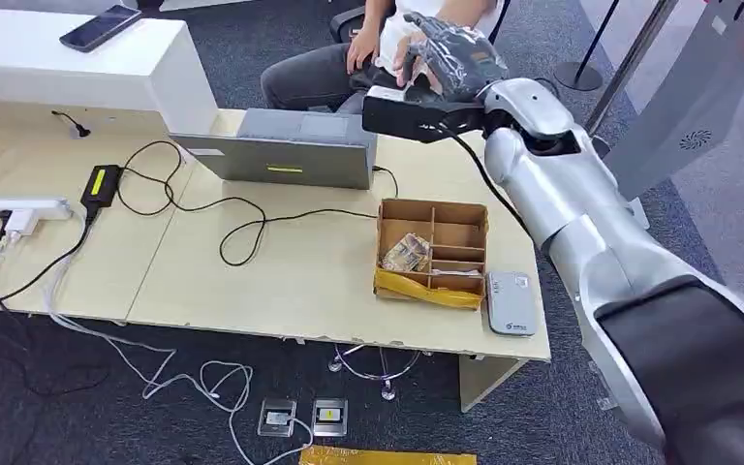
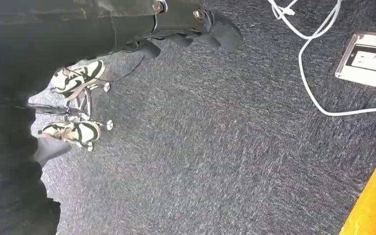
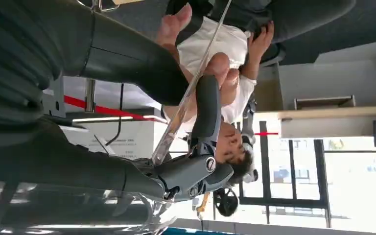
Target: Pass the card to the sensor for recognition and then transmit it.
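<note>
Reaching past the table (image 1: 281, 281) over grey carpet (image 1: 533, 417), the right hand (image 1: 450, 53) pinches the card (image 3: 186, 100).

The card (image 3: 186, 98) shows edge-on, its face unreadable, its end hidden by the person's fingers (image 3: 220, 66).

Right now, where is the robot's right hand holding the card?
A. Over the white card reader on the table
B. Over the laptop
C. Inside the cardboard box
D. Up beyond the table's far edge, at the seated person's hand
D: the right hand holds the card beyond the table, where the person's hand touches it.
</note>
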`<state>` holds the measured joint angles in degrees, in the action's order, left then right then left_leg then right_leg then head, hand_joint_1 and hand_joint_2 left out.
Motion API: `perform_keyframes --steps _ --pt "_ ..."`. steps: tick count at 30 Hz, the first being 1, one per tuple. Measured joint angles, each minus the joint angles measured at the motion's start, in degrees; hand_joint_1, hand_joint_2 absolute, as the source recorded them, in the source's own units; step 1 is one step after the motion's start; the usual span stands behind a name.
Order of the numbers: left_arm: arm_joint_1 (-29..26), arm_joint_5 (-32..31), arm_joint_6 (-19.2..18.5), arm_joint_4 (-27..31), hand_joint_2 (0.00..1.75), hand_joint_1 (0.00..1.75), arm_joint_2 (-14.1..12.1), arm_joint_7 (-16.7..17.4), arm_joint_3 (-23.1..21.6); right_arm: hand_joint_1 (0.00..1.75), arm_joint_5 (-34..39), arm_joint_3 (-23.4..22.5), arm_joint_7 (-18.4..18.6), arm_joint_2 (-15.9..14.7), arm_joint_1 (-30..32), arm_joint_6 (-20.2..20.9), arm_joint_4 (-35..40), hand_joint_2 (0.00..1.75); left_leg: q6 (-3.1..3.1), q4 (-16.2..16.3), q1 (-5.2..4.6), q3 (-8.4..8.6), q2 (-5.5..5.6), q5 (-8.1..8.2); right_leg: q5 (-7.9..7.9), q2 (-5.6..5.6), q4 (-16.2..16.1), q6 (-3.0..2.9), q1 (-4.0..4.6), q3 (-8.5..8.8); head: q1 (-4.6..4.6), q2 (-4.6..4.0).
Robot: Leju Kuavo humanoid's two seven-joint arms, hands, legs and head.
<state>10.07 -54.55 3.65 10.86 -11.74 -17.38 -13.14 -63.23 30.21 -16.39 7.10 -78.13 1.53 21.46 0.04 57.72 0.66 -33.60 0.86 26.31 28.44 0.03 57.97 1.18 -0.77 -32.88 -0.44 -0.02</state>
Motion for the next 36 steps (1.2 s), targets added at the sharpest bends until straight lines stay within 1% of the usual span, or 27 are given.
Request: perform_keyframes --steps 36 --pt "-0.1 0.0 0.0 0.0 1.75 0.0 0.0 0.0 0.0 1.75 0.0 0.1 0.1 0.1 -0.2 0.0 -1.2 1.75 0.0 0.0 0.0 0.0 0.0 0.0 0.0 0.02 0.0 0.0 0.0 -0.02 0.0 0.0"
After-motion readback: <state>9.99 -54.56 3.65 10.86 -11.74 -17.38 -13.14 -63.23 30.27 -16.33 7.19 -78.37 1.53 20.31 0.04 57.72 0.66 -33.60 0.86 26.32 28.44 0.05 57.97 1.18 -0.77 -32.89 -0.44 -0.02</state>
